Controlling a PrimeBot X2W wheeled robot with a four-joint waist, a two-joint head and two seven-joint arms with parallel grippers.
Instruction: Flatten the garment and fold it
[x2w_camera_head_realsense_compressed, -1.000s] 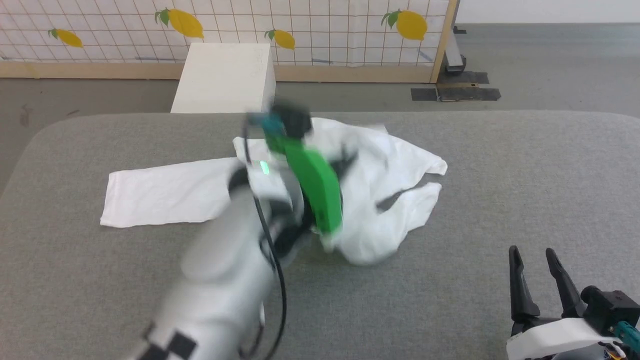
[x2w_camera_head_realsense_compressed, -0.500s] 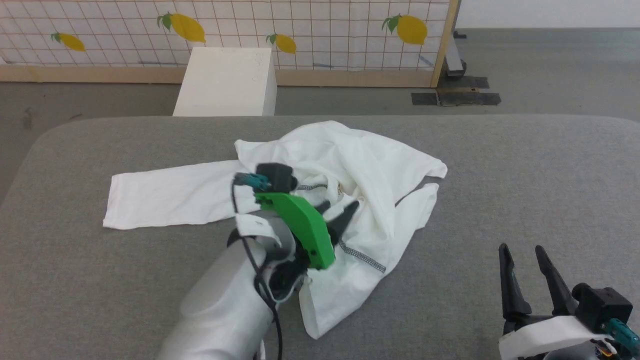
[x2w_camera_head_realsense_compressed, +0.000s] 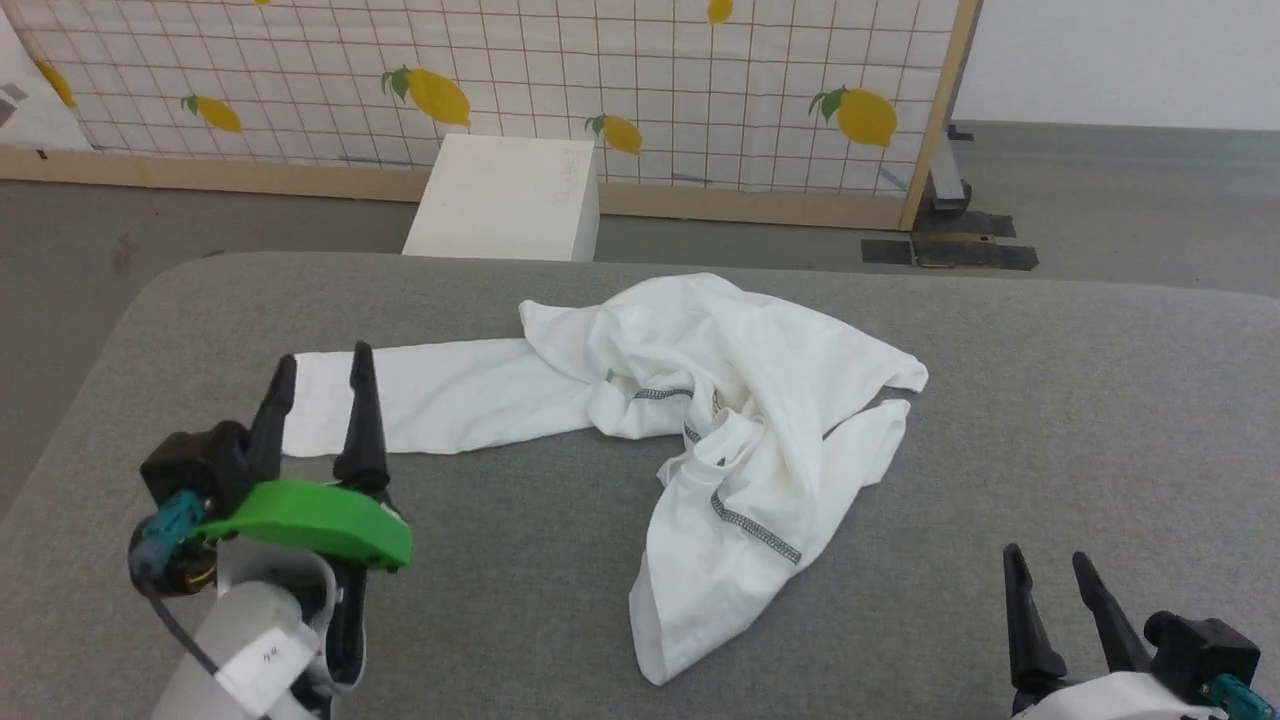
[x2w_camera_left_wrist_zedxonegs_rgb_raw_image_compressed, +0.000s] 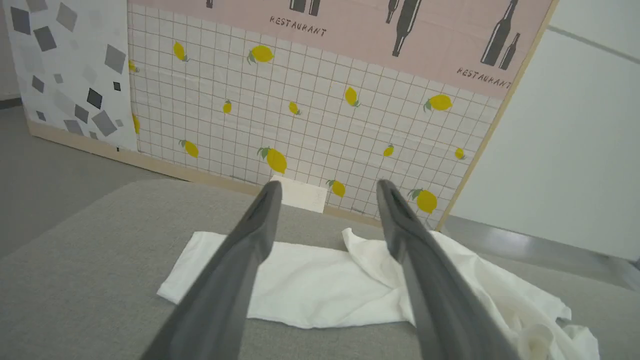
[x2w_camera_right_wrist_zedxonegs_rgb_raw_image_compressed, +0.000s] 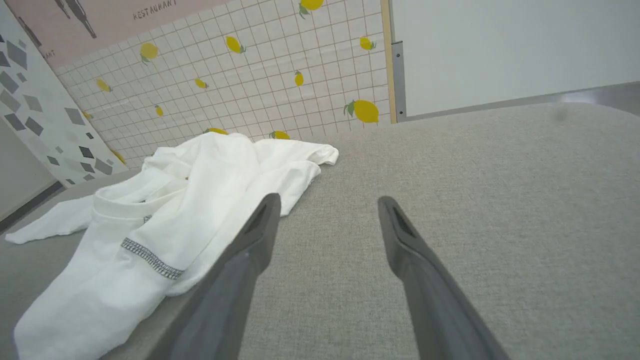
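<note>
In the head view the garment (x2w_camera_head_realsense_compressed: 740, 400) lies on the grey bench (x2w_camera_head_realsense_compressed: 1050, 400), one sleeve stretched flat toward the robot's left. The body is bunched in the middle and a long fold trails toward the near edge. The left hand (x2w_camera_head_realsense_compressed: 322, 356) hovers near the cuff end of that sleeve, fingers spread and empty. The right hand (x2w_camera_head_realsense_compressed: 1046, 555) sits at the near right, also spread and empty, well apart from the cloth. Flattening looks barely begun. To do it well, each hand should probably pinch a single outer edge of the bunched body, low to the bench. The two should then draw apart gently so the laid-out sleeve is not dragged back into a heap. In the left wrist view the left hand's (x2w_camera_left_wrist_zedxonegs_rgb_raw_image_compressed: 327, 184) open fingers frame the flat sleeve, which lies just ahead and below, with the crumpled mass off to its right. In the right wrist view the right hand (x2w_camera_right_wrist_zedxonegs_rgb_raw_image_compressed: 328, 199) points over bare bench, the garment (x2w_camera_right_wrist_zedxonegs_rgb_raw_image_compressed: 200, 190) heaped beside its left finger, grey stitched seam showing.
</note>
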